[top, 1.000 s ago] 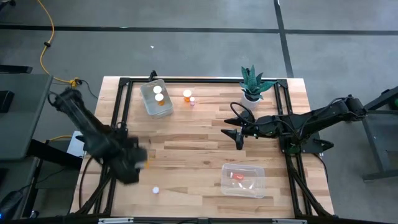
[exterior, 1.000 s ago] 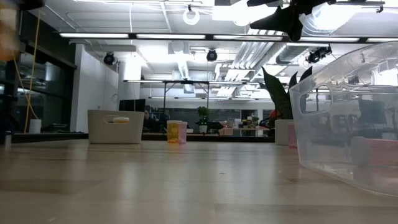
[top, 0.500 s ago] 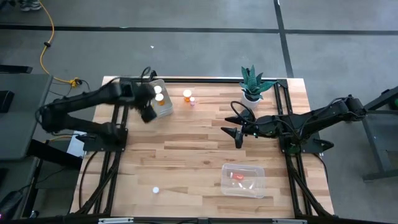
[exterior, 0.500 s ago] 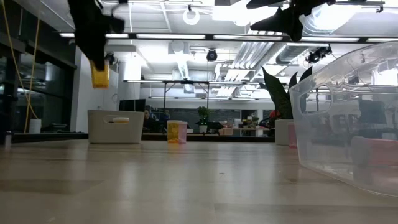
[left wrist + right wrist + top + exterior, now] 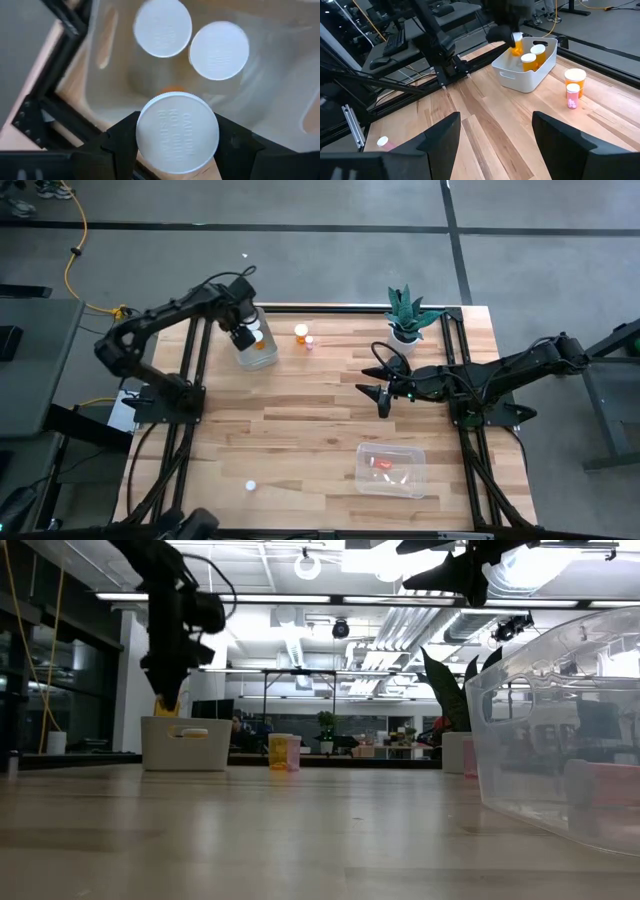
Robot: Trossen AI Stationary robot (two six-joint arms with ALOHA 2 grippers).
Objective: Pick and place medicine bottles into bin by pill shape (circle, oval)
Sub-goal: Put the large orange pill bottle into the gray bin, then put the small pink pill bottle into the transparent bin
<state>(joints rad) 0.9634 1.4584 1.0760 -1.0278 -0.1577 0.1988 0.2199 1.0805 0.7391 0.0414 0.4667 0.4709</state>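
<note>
End effector on my left arm (image 5: 243,332) is closed on a medicine bottle (image 5: 177,132), fingers pressed to either side of its white cap. It hangs at the far-left of the table (image 5: 300,430), directly above the white bin (image 5: 252,350). The held bottle's long axis runs straight down toward the bin's open top, so the coming move, as I judge it, is a short descent and release. Two capped bottles (image 5: 163,27) already stand inside, touching or nearly so; the held one sits over the free space beside them. Raised lettering crosses each cap, but I cannot read it.

Further right, two loose bottles (image 5: 301,333) stand just beside the bin, and a lone one (image 5: 250,486) stands near the front edge. A potted plant (image 5: 406,315) occupies the far side.

My right end effector (image 5: 384,404) waits mid-table, fingers spread and empty, well apart from the clear bin (image 5: 391,468), which holds one reddish bottle.
</note>
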